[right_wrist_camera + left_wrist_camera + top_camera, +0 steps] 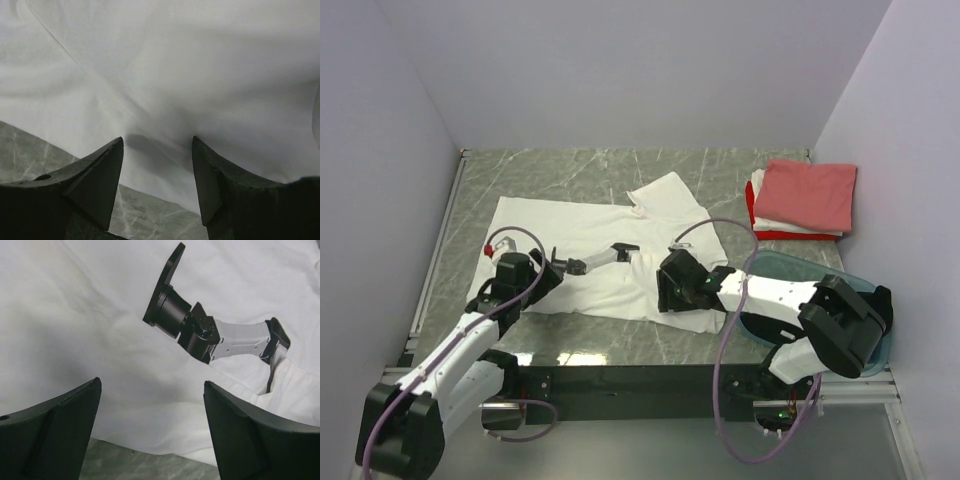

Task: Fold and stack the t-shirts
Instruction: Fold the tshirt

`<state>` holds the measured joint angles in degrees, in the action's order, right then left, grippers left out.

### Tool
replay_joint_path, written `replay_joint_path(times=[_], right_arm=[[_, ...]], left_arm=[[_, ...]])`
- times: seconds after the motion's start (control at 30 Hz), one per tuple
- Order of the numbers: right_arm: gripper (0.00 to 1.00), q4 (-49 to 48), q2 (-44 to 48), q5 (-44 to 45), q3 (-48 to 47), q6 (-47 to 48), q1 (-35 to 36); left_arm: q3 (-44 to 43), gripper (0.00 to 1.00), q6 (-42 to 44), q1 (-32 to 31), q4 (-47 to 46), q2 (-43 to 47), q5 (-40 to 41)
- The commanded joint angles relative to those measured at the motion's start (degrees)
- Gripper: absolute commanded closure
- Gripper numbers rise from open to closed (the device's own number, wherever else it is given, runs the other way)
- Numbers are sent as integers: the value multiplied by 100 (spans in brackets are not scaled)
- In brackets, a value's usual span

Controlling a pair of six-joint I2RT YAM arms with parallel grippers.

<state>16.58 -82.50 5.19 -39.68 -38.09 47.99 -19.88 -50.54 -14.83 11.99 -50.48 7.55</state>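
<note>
While the large white t-shirt (620, 215) lies spread flat across the middle of the grey-green marbled table (720, 165), its dark graphic of a robot arm (200, 335) facing up, both grippers sit low over its near hem. The left gripper (152, 385) has its two black fingers (60, 430) spread wide, with nothing between them but plain white cloth and, at the bottom of its wrist view, a strip of bare table. The printed graphic lies just beyond its fingertips. The right gripper (157, 140) is also parted, a little less widely, and it holds nothing. Its fingers (95, 180) point at the smooth white fabric close to the shirt's edge and cast a soft shadow on it. Whether either gripper's tips actually touch the cloth cannot be told. At the far right of the table, well apart from the spread shirt, a folded salmon-pink t-shirt (810, 192) tops a small stack, with a white shirt (758, 186) and a red shirt (775, 236) showing at the edges beneath it. A translucent teal tub (810, 270) sits near the right arm's base, partly under that arm.
</note>
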Motion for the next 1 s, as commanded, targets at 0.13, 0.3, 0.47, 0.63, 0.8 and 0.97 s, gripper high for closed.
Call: replay_joint_path(times=[0.13,0.3,0.47,0.63,0.8,0.97], right_arm=[[35,1672,330,430,-381,-235,431],[35,1577,261,413,-1181,28,440],[35,1155,-221,150,-1630,187,492],[35,1005,-854,184,-1868,275,703],[35,917,-1479,307,-1885,153,879],[35,961,-1716,421,-1789,-23,1168]], left_arm=[[-499,8,88,-20,559,329,150],[-789,8,124,-29,252,-207,-139],[-754,7,10,-116,-249,-628,-131],[-895,7,62,-537,-417,-1139,333],[-974,7,54,-828,-443,-1579,704],[-782,6,18,-855,-285,-1649,862]])
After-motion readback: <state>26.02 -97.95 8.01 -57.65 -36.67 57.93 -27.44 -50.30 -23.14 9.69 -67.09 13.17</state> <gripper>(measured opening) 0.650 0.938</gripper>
